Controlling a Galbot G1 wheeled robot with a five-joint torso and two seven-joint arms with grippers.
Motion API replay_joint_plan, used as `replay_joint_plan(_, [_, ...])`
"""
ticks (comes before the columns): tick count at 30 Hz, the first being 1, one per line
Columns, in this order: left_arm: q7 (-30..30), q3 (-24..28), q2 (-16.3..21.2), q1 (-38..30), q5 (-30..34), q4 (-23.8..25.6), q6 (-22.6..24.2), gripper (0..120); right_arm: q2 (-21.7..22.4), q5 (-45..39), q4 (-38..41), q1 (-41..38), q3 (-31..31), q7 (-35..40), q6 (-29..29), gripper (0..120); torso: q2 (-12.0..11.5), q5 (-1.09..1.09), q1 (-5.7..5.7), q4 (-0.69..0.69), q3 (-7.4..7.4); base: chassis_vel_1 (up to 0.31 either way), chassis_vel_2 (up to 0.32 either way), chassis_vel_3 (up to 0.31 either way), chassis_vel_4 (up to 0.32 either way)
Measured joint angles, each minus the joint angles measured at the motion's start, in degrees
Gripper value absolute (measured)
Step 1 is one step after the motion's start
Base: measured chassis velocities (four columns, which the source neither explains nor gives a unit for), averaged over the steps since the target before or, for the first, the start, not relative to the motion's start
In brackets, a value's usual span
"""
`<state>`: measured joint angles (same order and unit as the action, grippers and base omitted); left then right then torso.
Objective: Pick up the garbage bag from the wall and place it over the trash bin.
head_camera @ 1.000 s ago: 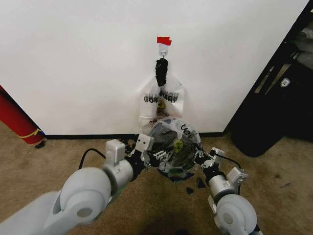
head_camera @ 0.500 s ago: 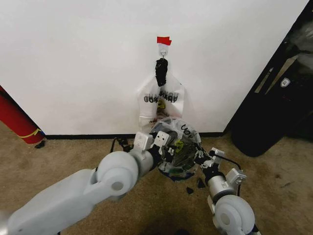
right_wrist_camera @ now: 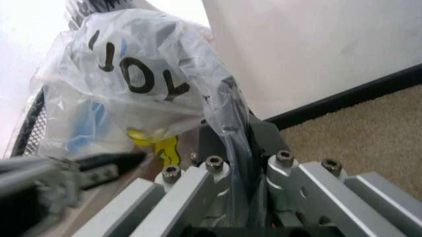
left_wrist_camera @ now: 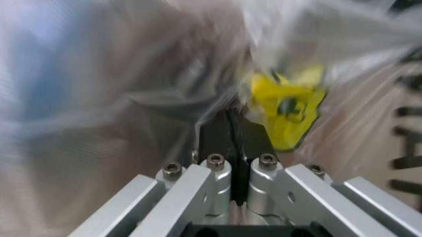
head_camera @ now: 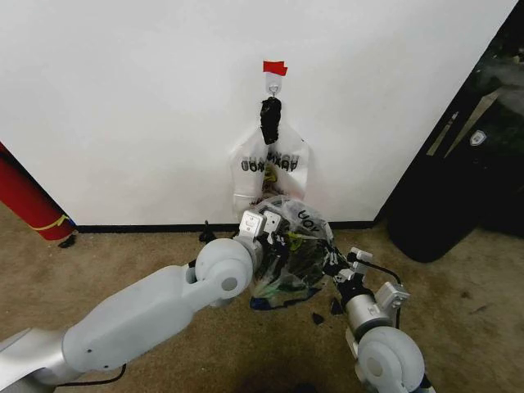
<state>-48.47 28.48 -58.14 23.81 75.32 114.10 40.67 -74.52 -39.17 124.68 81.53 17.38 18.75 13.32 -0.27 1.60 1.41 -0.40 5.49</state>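
Note:
The garbage bag (head_camera: 296, 246), see-through with black letters and a yellow smiley (left_wrist_camera: 287, 103), is draped over the top of the trash bin (head_camera: 304, 264), which stands on the carpet at the foot of the wall (head_camera: 147, 106). The bin's black mesh (right_wrist_camera: 31, 123) shows beside the plastic. My left gripper (head_camera: 273, 236) is over the bag's far-left part, shut on the plastic (left_wrist_camera: 232, 123). At the bag's right edge my right gripper (head_camera: 332, 264) is shut with a fold of the bag (right_wrist_camera: 232, 138) running between its fingers.
Whitish printed bags (head_camera: 270, 164) tied with black hang from a hook under red tape (head_camera: 274, 68), just above the bin. A red cylinder (head_camera: 24, 201) leans at the far left. A tall black object (head_camera: 434, 217) stands at the right. Black scraps (head_camera: 334, 308) lie on the carpet.
My left arm has swung in toward the middle and its gripper has moved down and toward the wall over the bin. The bag's lower edge now hangs farther down the bin's near side.

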Motion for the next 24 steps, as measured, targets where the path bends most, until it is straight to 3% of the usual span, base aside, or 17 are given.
replay_joint_plan(9, [-0.8,2.8,0.3,0.6,-2.4,-2.2,1.6,0,0.2,0.7,-0.2,-0.2,-0.7,-0.2,0.0,2,0.0,0.0,0.0,0.01,0.0,0.0,0.0,0.0,0.0])
replay_joint_plan(18, [1.4,0.4,1.2,0.4,-1.9,2.0,-1.8,0,-0.2,1.1,-0.5,-0.3,-1.0,-0.3,0.0,2,0.0,0.01,0.0,0.01,0.0,0.0,0.0,0.0,0.0])
replay_joint_plan(24, [0.5,0.3,-1.7,-0.8,-3.2,-0.6,-3.0,0,-0.7,1.6,-0.2,0.0,-1.9,-0.4,0.0,2,0.0,0.0,0.0,0.0,0.0,0.0,0.0,0.0,0.0])
